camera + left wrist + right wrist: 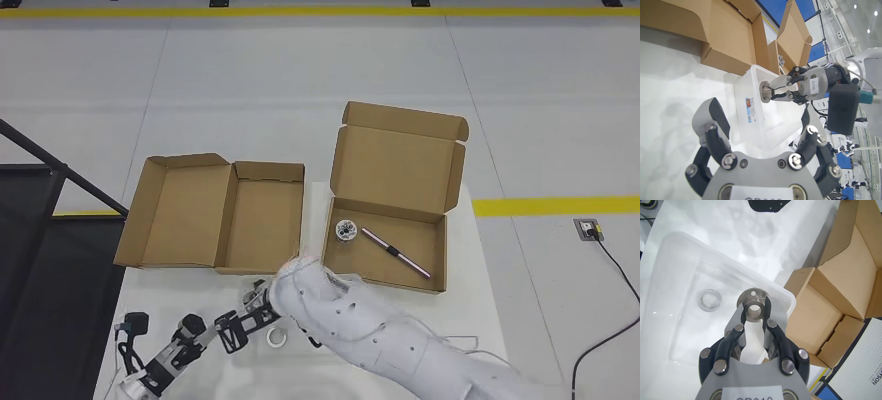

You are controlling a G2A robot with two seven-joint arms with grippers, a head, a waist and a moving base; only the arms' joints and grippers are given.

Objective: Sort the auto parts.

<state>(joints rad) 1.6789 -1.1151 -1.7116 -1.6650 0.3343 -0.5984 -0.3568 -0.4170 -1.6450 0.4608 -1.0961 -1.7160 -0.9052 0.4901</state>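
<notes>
A metal flanged bushing (750, 296) hangs just above the far left corner of a clear plastic bin (715, 251), and my right gripper (754, 308) is shut on its hub. A clear ring (710, 301) lies on the bin floor beside it. From the left wrist view, the same bushing (763, 92) is held by the right gripper (771, 91) over the bin (753, 106). My left gripper (761, 113) stands open and empty, low over the table, facing the bin.
Two open cardboard boxes stand behind the bin. The left box (215, 212) holds nothing. The right box (395, 180) holds a round part (346, 231) and a thin rod (396, 252). A black frame (40, 200) borders the table's left side.
</notes>
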